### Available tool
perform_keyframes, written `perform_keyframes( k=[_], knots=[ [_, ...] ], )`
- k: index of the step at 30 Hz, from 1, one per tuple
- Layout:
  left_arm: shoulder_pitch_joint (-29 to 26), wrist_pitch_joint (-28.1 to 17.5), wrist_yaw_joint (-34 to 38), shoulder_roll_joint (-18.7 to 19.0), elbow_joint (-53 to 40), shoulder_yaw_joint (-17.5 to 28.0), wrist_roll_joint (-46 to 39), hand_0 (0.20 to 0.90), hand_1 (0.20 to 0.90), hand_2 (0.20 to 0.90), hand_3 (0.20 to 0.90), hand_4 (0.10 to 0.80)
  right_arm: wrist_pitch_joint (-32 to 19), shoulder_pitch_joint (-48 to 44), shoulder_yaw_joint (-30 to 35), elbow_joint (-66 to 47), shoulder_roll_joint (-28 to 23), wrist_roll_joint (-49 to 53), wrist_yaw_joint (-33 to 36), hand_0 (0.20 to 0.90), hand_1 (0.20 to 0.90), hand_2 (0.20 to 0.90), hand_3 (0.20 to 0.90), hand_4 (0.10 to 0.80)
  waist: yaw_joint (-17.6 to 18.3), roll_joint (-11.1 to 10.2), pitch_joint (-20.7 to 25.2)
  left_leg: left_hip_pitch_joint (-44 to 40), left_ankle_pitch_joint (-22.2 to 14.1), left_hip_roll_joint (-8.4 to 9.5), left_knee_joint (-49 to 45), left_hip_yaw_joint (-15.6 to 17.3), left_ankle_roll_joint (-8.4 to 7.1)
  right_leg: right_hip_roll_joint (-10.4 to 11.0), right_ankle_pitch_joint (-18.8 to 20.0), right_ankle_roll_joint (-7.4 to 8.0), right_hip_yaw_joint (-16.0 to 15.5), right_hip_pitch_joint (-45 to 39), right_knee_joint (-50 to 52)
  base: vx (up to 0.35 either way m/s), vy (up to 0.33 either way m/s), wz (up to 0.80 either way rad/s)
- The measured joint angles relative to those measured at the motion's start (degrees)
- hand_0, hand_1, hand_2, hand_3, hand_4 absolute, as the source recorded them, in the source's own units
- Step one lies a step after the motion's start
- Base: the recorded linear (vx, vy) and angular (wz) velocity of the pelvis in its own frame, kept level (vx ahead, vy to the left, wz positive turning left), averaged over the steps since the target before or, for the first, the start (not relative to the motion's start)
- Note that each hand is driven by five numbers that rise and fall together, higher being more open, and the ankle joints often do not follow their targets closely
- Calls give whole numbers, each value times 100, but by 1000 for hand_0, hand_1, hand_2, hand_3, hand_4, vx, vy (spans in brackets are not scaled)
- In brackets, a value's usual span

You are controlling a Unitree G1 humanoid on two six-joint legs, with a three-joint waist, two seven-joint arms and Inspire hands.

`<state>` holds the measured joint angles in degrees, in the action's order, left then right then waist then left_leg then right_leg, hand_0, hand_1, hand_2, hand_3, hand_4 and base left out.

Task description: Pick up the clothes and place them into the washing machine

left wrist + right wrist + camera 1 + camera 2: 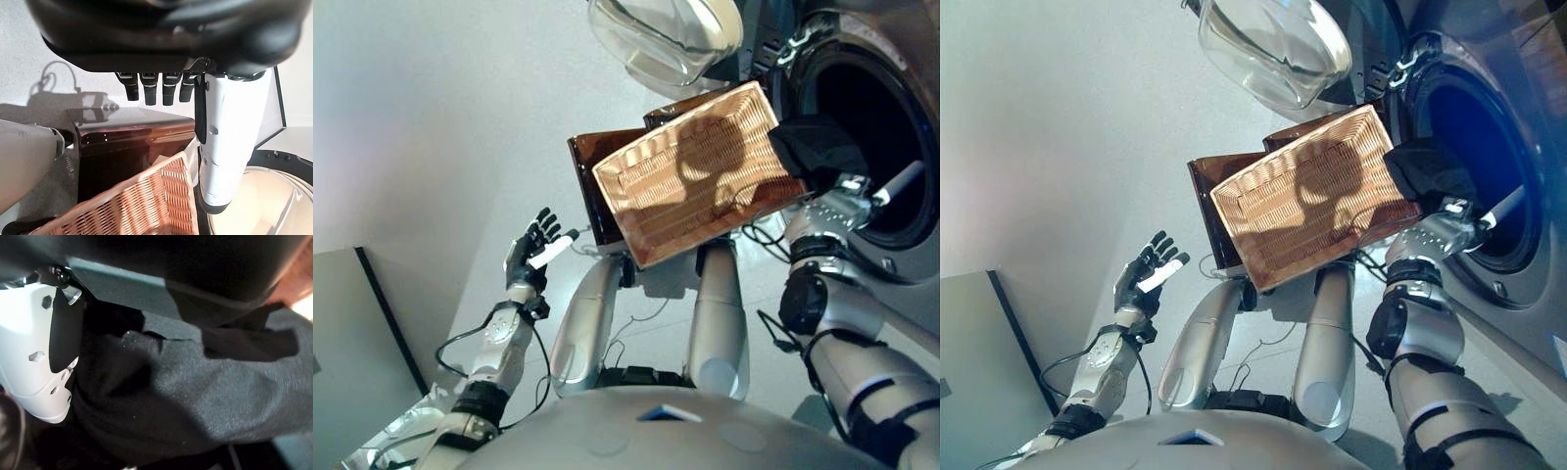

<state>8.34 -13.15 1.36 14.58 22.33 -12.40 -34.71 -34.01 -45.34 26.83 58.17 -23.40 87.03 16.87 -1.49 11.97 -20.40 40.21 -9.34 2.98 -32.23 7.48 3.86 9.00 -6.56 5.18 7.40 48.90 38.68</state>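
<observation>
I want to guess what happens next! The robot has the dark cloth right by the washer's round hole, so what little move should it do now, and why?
Probably push the right hand a bit further into the washing machine drum before letting go. It is shut on the dark cloth, which hangs at the opening's rim beside the wicker basket, not yet inside. The left hand hangs open, away from it.

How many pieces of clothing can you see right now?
1: a dark garment gripped in the right hand at the washing machine opening. The wicker basket looks empty; others may lie hidden inside the drum.
</observation>
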Motion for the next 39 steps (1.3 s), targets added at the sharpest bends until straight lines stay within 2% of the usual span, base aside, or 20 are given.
perform_keyframes(
  k=[5,7,13,17,22,29,33,34,35,39],
  knots=[
    [-29,-105,12,107,-310,6,-3,900,900,900,900,800,-107,-600,-36,-4,-822,-272,477,200,200,200,200,300,-116,45,28,470,-134,23,-405,-3,36,29,-132,58,33,464,422,-26,-16,9],
    [-36,-104,67,107,-309,7,-6,900,900,900,900,800,-109,-766,-82,-3,-972,-456,587,200,200,200,200,300,-116,48,28,565,-181,17,-517,-5,22,28,-177,52,41,566,534,4,-10,4],
    [-35,-103,126,113,-377,2,-73,900,900,900,900,800,-126,-721,-148,-24,-975,-701,992,200,200,200,200,300,-103,49,26,603,-229,1,-561,-5,-20,2,-243,-15,60,591,579,-1,0,1],
    [-36,-107,231,125,-388,8,-73,900,900,900,900,800,-403,-734,-53,-132,-1020,-904,1347,200,200,200,200,300,-89,46,24,762,-230,30,-584,-11,-14,16,-243,-16,72,746,596,-10,6,4],
    [-32,-108,342,131,-406,45,-77,900,900,900,900,800,-626,-729,51,-324,-1029,-951,1584,200,200,200,200,300,-81,43,21,878,-292,74,-711,18,76,13,-267,28,142,846,644,-1,26,-4],
    [-58,-116,369,157,-447,68,-103,900,900,900,900,800,-606,-738,64,-342,-1026,-954,1581,200,200,200,200,300,-63,33,11,953,-440,70,-940,115,157,14,-320,111,253,910,765,-13,28,-5],
    [-61,-117,372,190,-449,69,-102,900,900,900,900,800,-432,-763,-13,124,-1077,-1076,1586,200,200,200,200,300,-22,30,11,965,-492,69,-1032,161,186,14,-333,126,299,926,808,-7,24,-5],
    [-61,-117,371,204,-446,74,-101,900,900,900,900,800,-301,-767,-40,180,-1077,-1115,1584,683,683,683,683,645,-5,31,12,985,-503,71,-1057,167,191,12,-332,127,299,938,811,-10,19,-4],
    [-61,-117,371,208,-448,78,-102,900,900,900,900,800,-240,-768,-75,213,-1078,-1144,1579,900,900,900,900,800,14,31,12,999,-504,68,-1069,167,193,9,-331,128,299,945,811,0,0,0],
    [-61,-118,352,214,-470,83,-102,900,900,900,900,800,168,-770,-265,367,-1149,-1274,1540,900,900,900,900,800,67,33,15,1018,-517,64,-1126,171,212,8,-325,136,309,948,830,-2,8,0]
  ],
)
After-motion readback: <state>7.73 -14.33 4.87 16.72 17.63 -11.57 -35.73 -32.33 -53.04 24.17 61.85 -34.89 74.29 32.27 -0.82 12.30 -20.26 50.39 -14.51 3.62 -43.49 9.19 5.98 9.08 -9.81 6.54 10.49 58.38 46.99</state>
